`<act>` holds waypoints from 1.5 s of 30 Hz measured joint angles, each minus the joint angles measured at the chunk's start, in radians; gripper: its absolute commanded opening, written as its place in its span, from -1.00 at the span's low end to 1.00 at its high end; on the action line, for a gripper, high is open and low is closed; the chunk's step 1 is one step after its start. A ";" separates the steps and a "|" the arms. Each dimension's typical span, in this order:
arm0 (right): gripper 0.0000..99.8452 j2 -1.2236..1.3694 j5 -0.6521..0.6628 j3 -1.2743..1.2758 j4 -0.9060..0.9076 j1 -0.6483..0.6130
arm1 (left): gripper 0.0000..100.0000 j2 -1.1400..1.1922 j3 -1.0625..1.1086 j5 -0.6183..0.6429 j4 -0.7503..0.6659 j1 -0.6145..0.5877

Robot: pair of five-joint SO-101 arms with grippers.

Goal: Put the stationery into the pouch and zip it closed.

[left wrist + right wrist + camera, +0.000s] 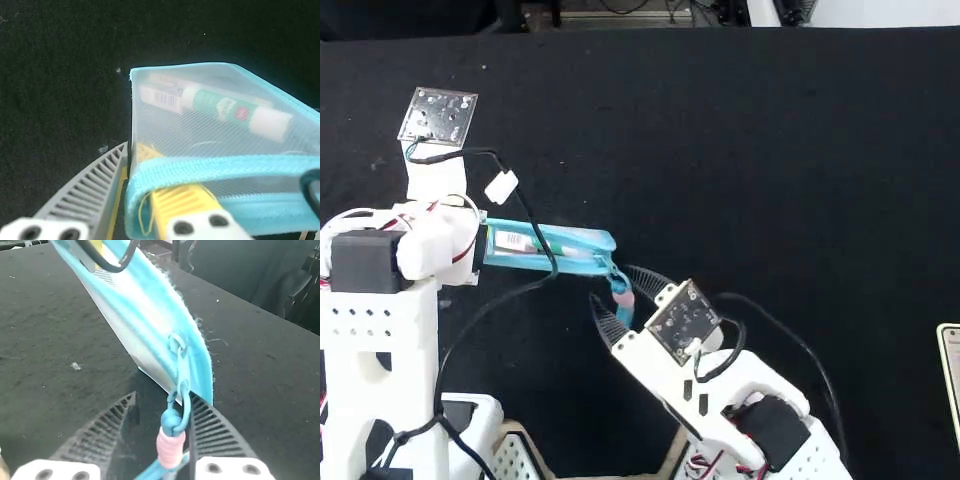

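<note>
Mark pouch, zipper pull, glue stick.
pouch [582,240], high view, teal top edge.
zipper pull [170,444], right wrist view, pink bead.
glue stick [225,107], left wrist view, green label.

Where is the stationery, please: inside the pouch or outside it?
Inside: a glue stick shows through the mesh wall of the pouch.

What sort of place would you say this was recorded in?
Probably a robotics lab bench: two white robot arms with a blue pouch over a table draped in black cloth, cables beyond its far edge.
</note>
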 measured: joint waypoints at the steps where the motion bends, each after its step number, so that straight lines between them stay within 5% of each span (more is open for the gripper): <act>1: -0.72 0.000 0.000 0.000 0.000 0.000 | -0.94 0.000 0.000 0.000 0.000 0.000; 19: -0.98 0.000 0.000 -0.014 0.000 0.095 | -0.94 0.000 0.012 0.000 0.000 0.000; 36: -0.98 0.000 0.141 -0.023 -0.080 0.164 | -0.94 0.000 0.015 0.000 0.000 0.000; 45: -0.98 0.255 0.167 -0.356 -0.028 0.201 | -0.94 0.017 -0.080 0.003 0.000 0.002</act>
